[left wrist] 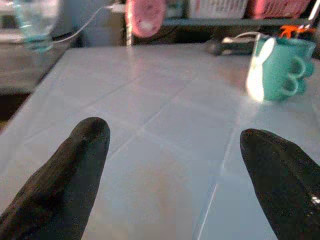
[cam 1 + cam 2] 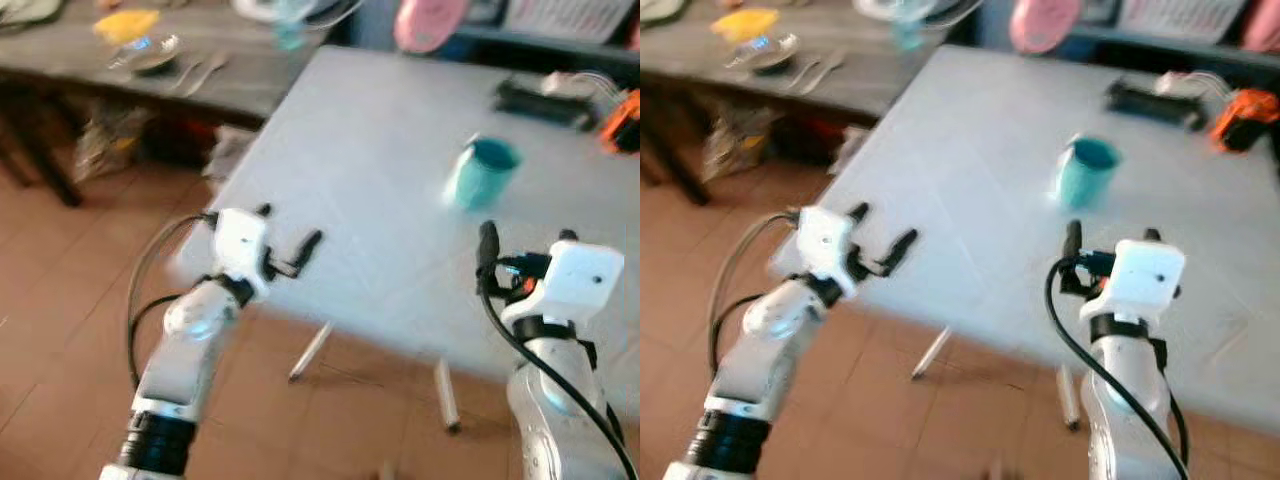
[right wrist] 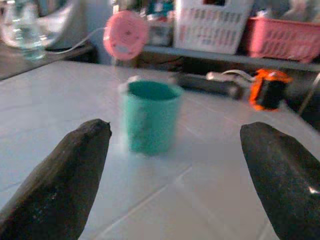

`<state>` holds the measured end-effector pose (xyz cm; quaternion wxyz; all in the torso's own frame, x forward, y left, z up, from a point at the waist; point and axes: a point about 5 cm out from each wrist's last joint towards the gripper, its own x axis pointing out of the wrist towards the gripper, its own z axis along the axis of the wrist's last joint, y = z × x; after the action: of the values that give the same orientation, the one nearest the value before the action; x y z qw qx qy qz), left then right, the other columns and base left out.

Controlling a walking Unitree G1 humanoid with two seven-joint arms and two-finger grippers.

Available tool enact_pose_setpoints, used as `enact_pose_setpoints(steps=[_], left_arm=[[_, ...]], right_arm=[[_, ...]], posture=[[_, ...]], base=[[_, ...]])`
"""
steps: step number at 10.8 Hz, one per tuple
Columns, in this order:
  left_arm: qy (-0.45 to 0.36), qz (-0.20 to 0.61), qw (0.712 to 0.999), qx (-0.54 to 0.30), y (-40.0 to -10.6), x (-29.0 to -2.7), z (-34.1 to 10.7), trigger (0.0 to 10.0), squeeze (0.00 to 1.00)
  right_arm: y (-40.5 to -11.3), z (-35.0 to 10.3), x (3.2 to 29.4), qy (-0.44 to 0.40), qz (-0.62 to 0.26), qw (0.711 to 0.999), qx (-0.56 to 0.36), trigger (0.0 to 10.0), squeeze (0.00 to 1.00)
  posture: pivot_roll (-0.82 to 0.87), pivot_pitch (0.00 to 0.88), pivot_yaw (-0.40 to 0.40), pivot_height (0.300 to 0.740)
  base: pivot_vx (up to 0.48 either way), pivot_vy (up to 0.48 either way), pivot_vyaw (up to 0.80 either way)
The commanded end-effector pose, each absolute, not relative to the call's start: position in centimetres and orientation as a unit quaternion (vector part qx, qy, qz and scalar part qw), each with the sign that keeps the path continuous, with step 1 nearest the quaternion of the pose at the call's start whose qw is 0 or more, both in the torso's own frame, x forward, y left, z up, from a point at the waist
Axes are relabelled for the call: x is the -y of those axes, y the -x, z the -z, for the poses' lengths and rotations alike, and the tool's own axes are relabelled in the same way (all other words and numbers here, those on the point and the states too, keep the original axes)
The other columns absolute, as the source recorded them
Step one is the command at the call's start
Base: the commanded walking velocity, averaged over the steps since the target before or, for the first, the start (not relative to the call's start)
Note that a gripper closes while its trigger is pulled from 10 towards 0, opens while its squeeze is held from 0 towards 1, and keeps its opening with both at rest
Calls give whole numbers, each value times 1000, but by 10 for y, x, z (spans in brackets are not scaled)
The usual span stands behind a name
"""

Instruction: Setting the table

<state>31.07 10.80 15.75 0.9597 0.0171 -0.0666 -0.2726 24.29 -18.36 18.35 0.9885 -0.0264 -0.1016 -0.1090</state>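
Near the desk's (image 2: 380, 190) front edge, your right gripper (image 3: 175, 165) faces the teal cup (image 2: 482, 171), fingers apart for grasping, while your left gripper (image 1: 175, 170) hovers likewise spread.

Soft daylight; motion blur throughout; wrist views dimmer

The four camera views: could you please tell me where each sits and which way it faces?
Left eye, right eye: head, looking down at the white table; both arms show.
Left wrist: along the open left tool, over the table toward the teal cup.
Right wrist: along the open right tool, facing the cup.
All share the cup.
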Motion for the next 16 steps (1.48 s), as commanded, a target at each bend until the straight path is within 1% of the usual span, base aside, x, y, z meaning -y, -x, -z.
enact_pose_setpoints(steps=[1,2,3,6,7,8,9,11,13,16], left_arm=[[-13,294,953,69,-308,-97,-159,10000,0],[-11,296,953,66,-308,-96,-158,10000,0],[-2,318,946,65,-303,-93,-158,10000,0],[-11,377,924,62,-293,-92,-157,10000,0],[-5,400,915,58,-290,-90,-157,10000,0],[-3,458,888,45,-280,-86,-157,10000,0],[-4,477,878,42,-278,-85,-157,10000,0],[-11,500,865,45,-278,-81,-163,10000,0],[-15,507,861,44,-279,-82,-166,10000,0],[-11,519,854,42,-275,-79,-167,10000,0]], right_arm=[[-239,-184,190,33,123,987,102,10000,0],[-239,-184,190,33,123,987,102,10000,0],[-238,-183,189,31,123,987,101,10000,0],[-237,-178,179,16,116,989,95,10000,0],[-236,-175,178,20,126,988,87,10000,0],[-237,-167,175,4,139,988,74,10000,0],[-240,-167,172,0,137,988,74,10000,0],[-251,-160,167,-10,133,989,68,10000,0],[-263,-158,162,-15,128,989,66,10000,0],[-286,-156,152,-21,115,991,66,10000,0]], posture=[[89,133,-13,740],[89,132,-12,740],[91,135,-12,740],[99,146,-8,740],[103,153,-9,740],[105,160,-7,740],[107,164,-5,740],[113,174,0,740],[118,185,4,740],[134,188,-13,740]], base=[[356,0,0],[289,0,0],[0,0,0],[0,0,0],[0,0,0],[0,0,0],[0,0,0],[0,0,0],[0,0,0],[0,0,0]])
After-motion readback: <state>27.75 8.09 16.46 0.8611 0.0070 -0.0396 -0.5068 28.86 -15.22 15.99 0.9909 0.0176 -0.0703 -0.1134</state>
